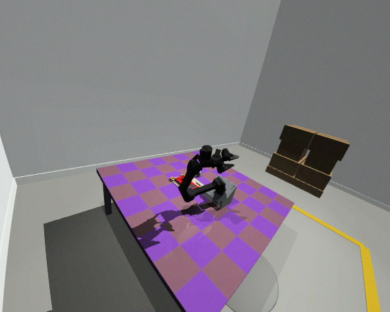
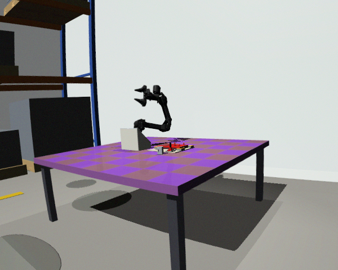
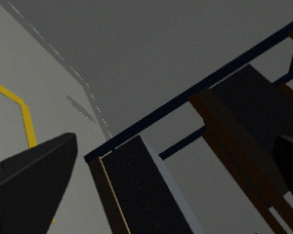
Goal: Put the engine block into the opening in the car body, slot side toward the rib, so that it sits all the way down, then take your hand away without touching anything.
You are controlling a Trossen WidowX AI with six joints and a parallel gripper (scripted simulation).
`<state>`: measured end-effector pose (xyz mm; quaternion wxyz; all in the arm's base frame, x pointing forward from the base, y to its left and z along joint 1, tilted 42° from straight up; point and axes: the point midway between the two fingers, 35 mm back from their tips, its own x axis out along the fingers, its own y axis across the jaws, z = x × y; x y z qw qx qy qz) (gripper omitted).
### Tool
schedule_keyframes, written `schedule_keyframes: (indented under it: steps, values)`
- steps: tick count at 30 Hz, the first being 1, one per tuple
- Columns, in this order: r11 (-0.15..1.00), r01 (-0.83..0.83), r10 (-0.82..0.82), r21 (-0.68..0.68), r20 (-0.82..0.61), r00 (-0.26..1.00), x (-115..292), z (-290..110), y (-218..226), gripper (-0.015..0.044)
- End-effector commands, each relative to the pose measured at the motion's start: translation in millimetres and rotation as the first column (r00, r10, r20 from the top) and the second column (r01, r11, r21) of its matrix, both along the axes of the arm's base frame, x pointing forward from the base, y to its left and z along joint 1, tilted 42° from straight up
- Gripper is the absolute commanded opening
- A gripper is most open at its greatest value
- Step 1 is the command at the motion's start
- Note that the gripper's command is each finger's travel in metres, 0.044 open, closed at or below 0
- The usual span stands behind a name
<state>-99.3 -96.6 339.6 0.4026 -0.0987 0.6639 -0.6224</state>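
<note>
Purple and mauve checks cover the table, and my claw hangs high above them with its jaws spread wide and nothing between them, aimed off toward the shelf rack rather than down at the work. My wrist view shows only floor, wall and shelving past two dark fingertips, so from there I see none of the parts.

Near the middle of the table, toward its far edge as the exterior view has it, lies the red car body, just beside my grey base block. A small pale grey piece stands at the body's near end; I take it for the engine block, though it is too small for me to make out its slot, the rib or the opening.

I judge the approach is the step in hand. To do it well I should swing the wrist round until the parts fill its view, read which face carries the slot before descending, then come straight down with the jaws wide and centred across the block's narrow sides, well away from the red frame.
</note>
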Motion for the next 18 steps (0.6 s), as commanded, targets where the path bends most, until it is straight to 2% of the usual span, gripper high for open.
schedule_keyframes:
  steps: [1, 10, 18]
  values:
    - [0.998, -0.065, 0.064, 0.009, 0.101, 0.993, 5, -4, -29, 0.0440]
    - [0.979, -0.198, 0.172, 0.039, 0.348, 0.922, 32, -23, -96, 0.0440]
    - [0.952, -0.293, 0.200, 0.091, 0.543, 0.816, 72, -49, -147, 0.0440]
